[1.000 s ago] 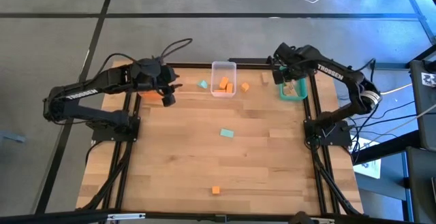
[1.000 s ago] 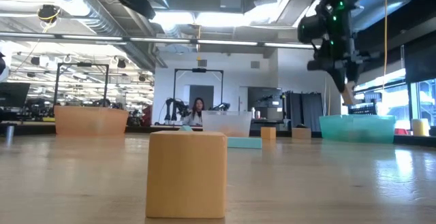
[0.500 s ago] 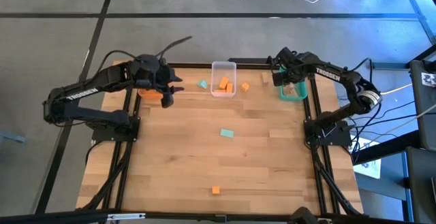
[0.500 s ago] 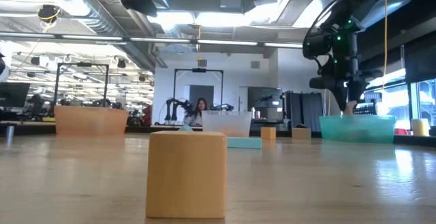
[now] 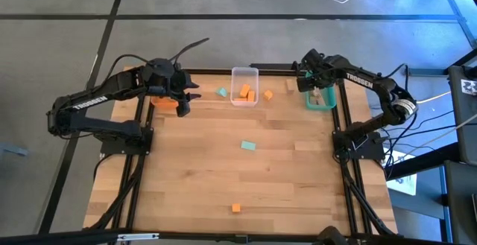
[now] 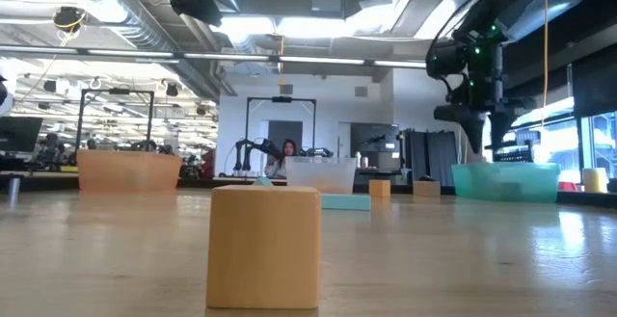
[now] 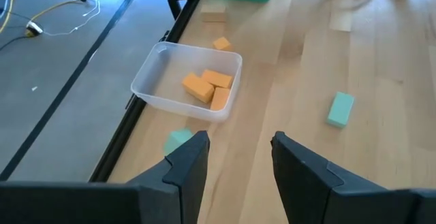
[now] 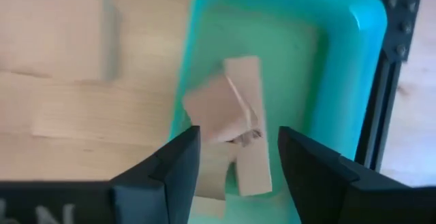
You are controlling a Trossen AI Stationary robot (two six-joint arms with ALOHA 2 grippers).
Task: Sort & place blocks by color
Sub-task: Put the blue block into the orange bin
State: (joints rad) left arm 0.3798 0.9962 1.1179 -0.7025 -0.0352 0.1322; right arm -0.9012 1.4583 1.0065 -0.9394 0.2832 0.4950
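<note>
My right gripper point(image 8: 231, 176) is open and hovers just above the teal bin point(image 5: 321, 100), where light wood blocks point(image 8: 240, 125) lie piled; between the fingers one tilted block point(image 8: 214, 108) leans on the others. My left gripper point(image 7: 238, 159) is open over the orange bin point(image 5: 162, 103), beside the clear bin point(image 7: 146, 88) that holds three orange blocks point(image 7: 208, 88). Loose on the table lie mint blocks point(image 5: 248, 146) point(image 5: 222, 92), orange blocks point(image 5: 236, 208) point(image 5: 268, 94) and a wood block point(image 5: 289, 86).
The three bins stand in a row along the far edge. The black frame rail point(image 8: 381, 81) runs right behind the teal bin. The table's middle and near half hold only a mint block and an orange block point(image 6: 263, 247). A person point(image 6: 285, 153) sits far off in the room.
My right gripper came down toward the teal bin with a light wood block at its fingertips, let it go there, and rose a little. The block now lies in the bin with the other wood blocks.
</note>
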